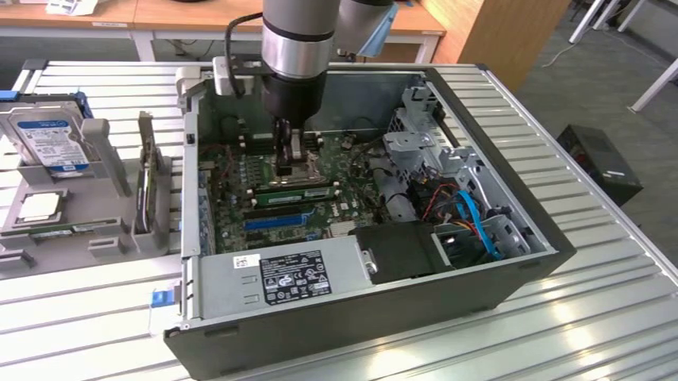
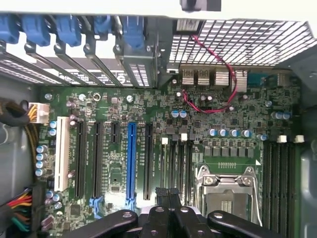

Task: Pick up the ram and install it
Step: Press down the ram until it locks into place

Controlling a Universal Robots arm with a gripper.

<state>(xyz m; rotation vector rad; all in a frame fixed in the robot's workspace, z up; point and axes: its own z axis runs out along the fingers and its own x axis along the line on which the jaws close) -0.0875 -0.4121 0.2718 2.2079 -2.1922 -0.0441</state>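
Observation:
My gripper (image 1: 284, 168) reaches down into the open computer case (image 1: 509, 278) and hangs over the motherboard (image 2: 114, 173) beside the CPU socket (image 2: 228, 196). Its fingers are shut together. In the wrist view the gripper (image 2: 168, 194) points at the black memory slots (image 2: 179, 158) with white end clips. The ram (image 1: 307, 189) is a narrow green stick lying along a memory slot directly under the fingertips. I cannot tell whether the fingertips touch its top edge. In the wrist view most of the ram shows beyond the fingers.
A blue expansion slot (image 2: 131, 163) runs beside the memory slots. The power supply (image 1: 297, 274), drive cage (image 1: 424, 151) and blue cables (image 1: 471, 218) crowd the case. A grey holder (image 1: 106, 230) at the exterior view's left carries a hard drive (image 1: 48, 139).

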